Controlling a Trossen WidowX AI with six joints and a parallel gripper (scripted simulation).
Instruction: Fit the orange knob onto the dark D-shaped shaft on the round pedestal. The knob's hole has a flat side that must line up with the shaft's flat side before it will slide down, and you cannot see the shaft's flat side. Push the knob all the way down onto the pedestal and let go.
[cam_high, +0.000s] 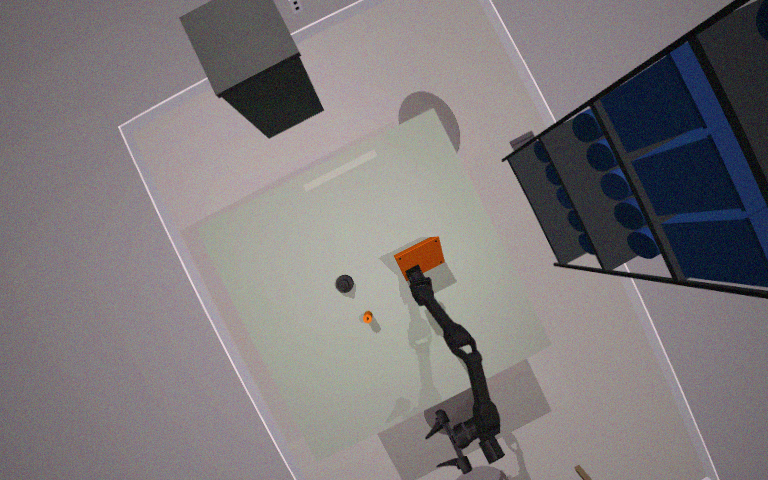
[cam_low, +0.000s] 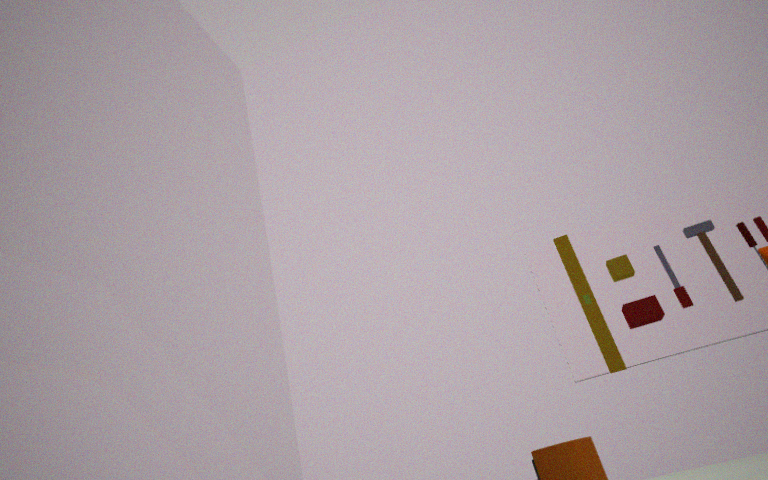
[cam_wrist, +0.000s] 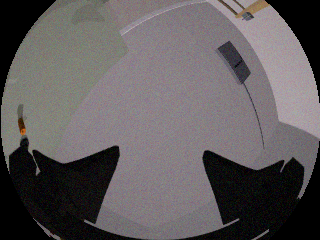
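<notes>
The orange knob (cam_high: 367, 316) stands on the pale green mat (cam_high: 283, 350), with a small dark spot on its top. The dark round pedestal (cam_high: 344, 283) is a short way up and left of it in the top view; its shaft is too small to make out, and its flat side cannot be seen. My gripper (cam_high: 432, 451) (cam_wrist: 162, 154) is open and empty, far from both, beyond the mat at the bottom of the top view. The wrist view shows bare floor between the wide-apart fingers. The exterior view shows neither gripper, knob nor pedestal.
An orange block (cam_high: 424, 255) is at the arm's far end, right of the pedestal. A pale strip (cam_high: 339, 170) lies higher on the mat. A shelf with blue bins (cam_high: 702, 175) stands right; a grey box (cam_high: 240, 45) is upper left. Tools hang on the wall in the exterior view.
</notes>
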